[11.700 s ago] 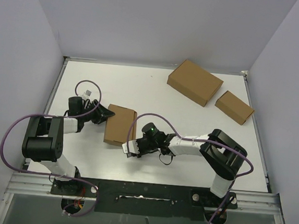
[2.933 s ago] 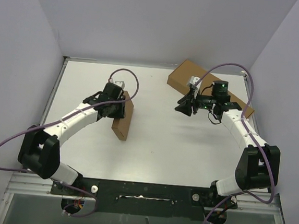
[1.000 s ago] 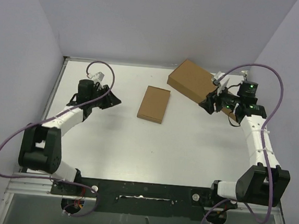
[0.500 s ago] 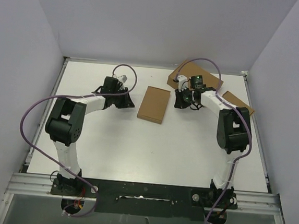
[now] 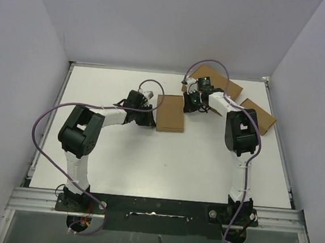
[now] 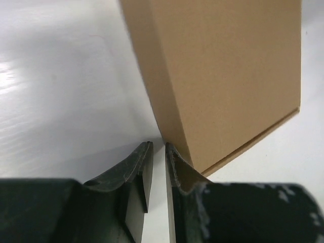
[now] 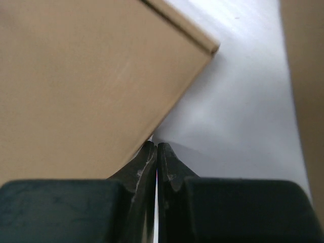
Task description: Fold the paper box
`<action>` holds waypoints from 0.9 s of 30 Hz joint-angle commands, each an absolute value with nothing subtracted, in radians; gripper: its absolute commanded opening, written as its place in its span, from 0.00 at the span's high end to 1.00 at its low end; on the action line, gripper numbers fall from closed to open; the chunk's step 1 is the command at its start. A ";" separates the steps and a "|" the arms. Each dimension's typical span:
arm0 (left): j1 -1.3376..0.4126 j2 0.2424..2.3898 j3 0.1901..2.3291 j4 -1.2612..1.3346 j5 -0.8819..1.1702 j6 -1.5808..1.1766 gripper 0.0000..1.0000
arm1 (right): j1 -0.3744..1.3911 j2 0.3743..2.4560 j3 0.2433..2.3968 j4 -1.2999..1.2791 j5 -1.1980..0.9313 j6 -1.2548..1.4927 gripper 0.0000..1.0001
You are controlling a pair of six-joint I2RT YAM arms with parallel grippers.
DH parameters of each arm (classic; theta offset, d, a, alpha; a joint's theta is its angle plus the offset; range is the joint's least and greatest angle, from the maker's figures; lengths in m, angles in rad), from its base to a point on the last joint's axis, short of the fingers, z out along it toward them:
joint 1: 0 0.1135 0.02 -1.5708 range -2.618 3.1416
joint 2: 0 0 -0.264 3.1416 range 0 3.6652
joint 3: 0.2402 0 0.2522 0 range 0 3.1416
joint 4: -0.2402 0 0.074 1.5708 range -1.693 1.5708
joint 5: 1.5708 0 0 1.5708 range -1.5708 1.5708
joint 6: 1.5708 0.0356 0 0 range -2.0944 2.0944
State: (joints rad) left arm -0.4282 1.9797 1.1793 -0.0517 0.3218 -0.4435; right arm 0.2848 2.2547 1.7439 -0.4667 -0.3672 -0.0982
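The left claw [image 6: 158,147], barely parted and empty, rests low on the desk [image 6: 61,91] against the left edge of the paper box [image 6: 223,76]. The right claw [image 7: 156,146], pinched together on nothing, noses at the box's far right corner. The box lies flat and closed between them. It looks light, stiff and smooth, so it is likely to slide when pushed. The thin lid edge seems the best place to hold it.
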 commanded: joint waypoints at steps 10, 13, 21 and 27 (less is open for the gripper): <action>-0.670 1.856 1.141 0.024 0.355 -0.419 0.84 | 0.360 2.211 1.768 -0.613 -0.582 -0.357 1.00; -0.704 1.801 1.097 0.046 0.367 -0.437 0.83 | 0.334 2.153 1.734 -0.608 -0.518 -0.368 0.98; -0.641 1.463 0.879 0.055 0.345 -0.423 0.61 | 0.250 1.861 1.558 -0.568 -0.529 -0.459 0.80; -0.384 1.450 0.886 0.066 0.316 -0.471 0.33 | 0.232 1.743 1.344 -0.547 -0.725 -0.370 0.70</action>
State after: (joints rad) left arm -0.5304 1.4380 0.8608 0.0147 0.3412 -0.4385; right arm 0.2245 1.8011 1.4643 -0.5762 -0.5625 -0.4210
